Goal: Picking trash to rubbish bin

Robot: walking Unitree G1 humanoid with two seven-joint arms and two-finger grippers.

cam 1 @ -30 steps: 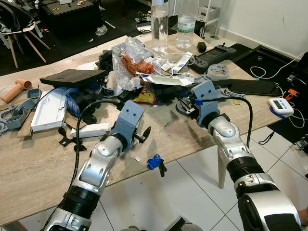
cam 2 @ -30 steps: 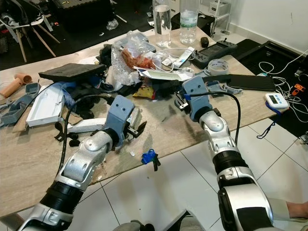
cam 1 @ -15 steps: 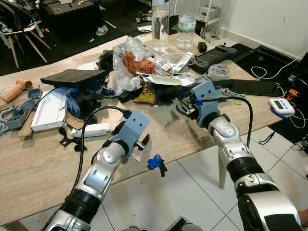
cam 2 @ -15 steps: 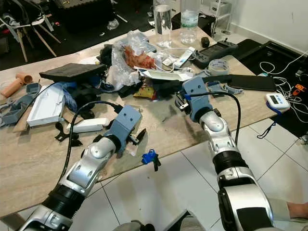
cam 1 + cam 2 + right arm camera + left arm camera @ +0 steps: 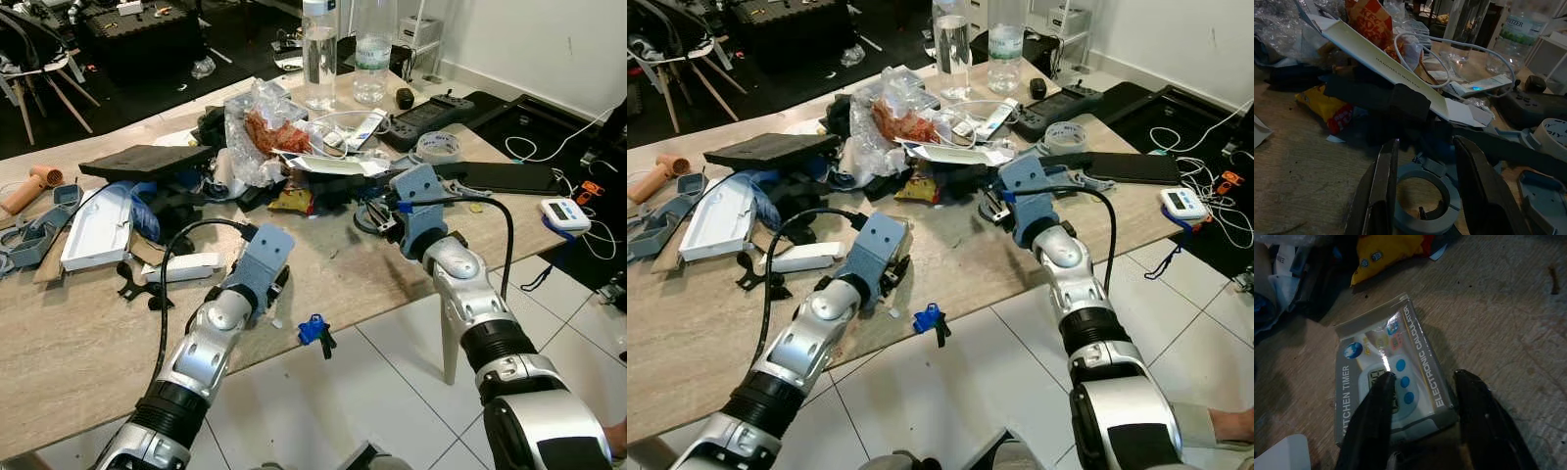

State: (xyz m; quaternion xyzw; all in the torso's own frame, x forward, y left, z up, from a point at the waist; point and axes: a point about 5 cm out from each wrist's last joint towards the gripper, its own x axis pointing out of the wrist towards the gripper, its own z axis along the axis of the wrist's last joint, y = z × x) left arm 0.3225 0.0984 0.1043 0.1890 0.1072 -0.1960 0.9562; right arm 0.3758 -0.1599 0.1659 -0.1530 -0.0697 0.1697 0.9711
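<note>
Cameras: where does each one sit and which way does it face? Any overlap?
Left eye view: on the head, looking down at the cluttered table; both silver arms show.
Right eye view: same head, same scene and arms.
Left wrist view: on the left wrist, looking along the left gripper with open fingers over a kitchen timer package.
Right wrist view: on the right wrist, along the right gripper with open fingers over a grey ring.
Shared: the yellow snack wrapper shows in both wrist views.
</note>
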